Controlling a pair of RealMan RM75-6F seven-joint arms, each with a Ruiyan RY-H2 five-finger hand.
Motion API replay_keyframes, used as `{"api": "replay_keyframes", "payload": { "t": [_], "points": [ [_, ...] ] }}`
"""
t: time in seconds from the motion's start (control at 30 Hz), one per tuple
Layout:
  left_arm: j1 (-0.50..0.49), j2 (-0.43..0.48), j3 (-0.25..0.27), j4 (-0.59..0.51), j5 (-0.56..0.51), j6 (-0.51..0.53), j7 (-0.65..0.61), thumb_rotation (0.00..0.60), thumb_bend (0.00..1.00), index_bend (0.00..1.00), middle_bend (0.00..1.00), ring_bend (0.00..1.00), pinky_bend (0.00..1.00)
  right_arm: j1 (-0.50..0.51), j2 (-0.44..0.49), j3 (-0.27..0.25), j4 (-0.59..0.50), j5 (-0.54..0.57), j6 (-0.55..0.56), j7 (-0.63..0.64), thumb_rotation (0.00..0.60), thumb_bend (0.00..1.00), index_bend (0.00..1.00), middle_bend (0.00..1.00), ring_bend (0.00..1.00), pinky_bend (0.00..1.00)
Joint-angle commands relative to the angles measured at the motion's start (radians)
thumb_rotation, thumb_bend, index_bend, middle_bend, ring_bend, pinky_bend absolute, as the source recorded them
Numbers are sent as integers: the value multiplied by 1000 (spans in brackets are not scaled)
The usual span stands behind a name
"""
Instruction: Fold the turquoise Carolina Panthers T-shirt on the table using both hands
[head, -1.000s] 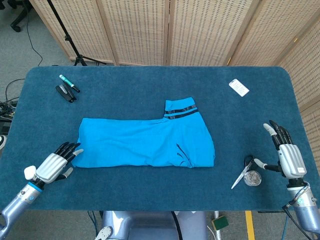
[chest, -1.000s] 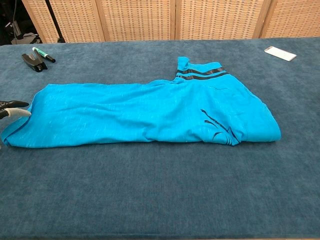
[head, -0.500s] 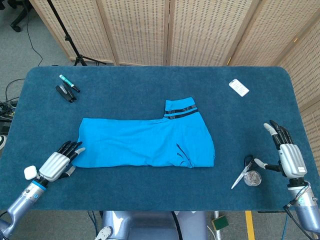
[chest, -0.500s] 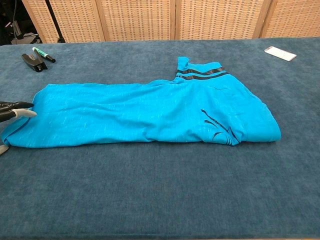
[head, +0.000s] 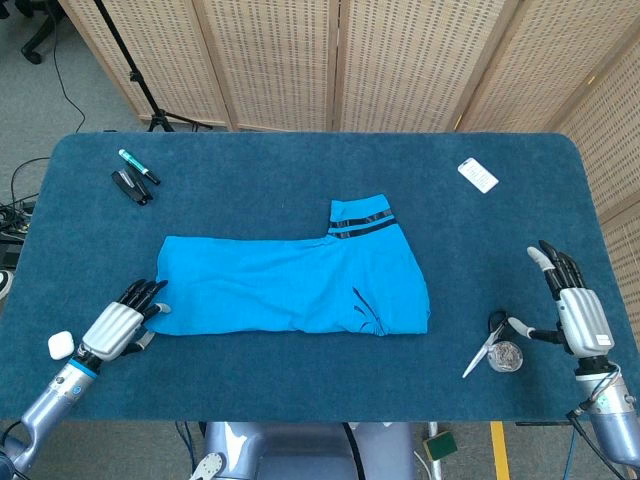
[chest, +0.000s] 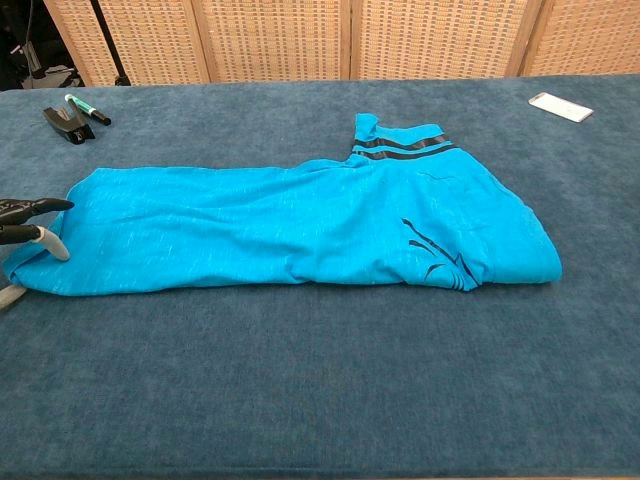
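The turquoise T-shirt (head: 290, 285) lies flat in a long folded strip across the middle of the table, with the striped sleeve (head: 362, 215) sticking out at the back and a dark logo near its right end (chest: 435, 258). My left hand (head: 122, 320) lies at the shirt's left end, fingers (chest: 28, 222) closing on the hem and pinching it. My right hand (head: 572, 300) rests open near the table's right edge, far from the shirt.
A green marker (head: 137, 166) and a black stapler (head: 130, 186) lie at the back left. A white phone (head: 477, 175) lies back right. Scissors (head: 483, 347) and a small clear lid (head: 506, 356) sit beside my right hand. A white object (head: 59, 345) lies by my left wrist.
My left hand has slid forward and right, bringing its fingertips onto the shirt's left hem. The right hand and the shirt have not moved.
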Motion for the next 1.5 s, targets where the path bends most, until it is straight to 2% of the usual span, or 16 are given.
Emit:
{"api": "replay_keyframes", "payload": {
  "t": [0.03,0.5,0.7,0.93,1.1,1.23,1.3,1.5],
  "points": [
    [1,-3,-4,0,-6,2,-10,600,462,414,0,0,0,0,0,-1,0,-2,-2,-1,600,0,0,0,0,0],
    [-8,-12,-30,5,-34,6,-40,600,483,717,0,0,0,-2,2,3,-6,0,-3,-4,600,0,0,0,0,0],
    [-13,-9,-38,-2,-43,2,-47,600,501,787,0,0,0,-4,1,5,-5,-2,3,-14,600,0,0,0,0,0],
    [-10,21,-44,-24,-52,9,-56,600,516,841,0,0,0,-7,-13,8,7,-8,22,-58,600,0,0,0,0,0],
    [-2,62,-50,-51,-64,9,-54,600,517,842,0,0,0,-11,-29,10,20,-19,48,-110,600,0,0,0,0,0],
    [8,100,-50,-54,-73,-2,-53,600,517,842,0,0,0,-16,-58,17,52,-33,92,-212,600,0,0,0,0,0],
    [23,132,-48,-33,-87,-30,-48,600,517,843,0,0,0,-19,-80,13,66,-52,119,-277,600,0,0,0,0,0],
    [36,161,-61,0,-112,-61,-66,600,518,850,0,0,0,-21,-93,6,64,-64,125,-308,600,0,0,0,0,0]
  ]
}}
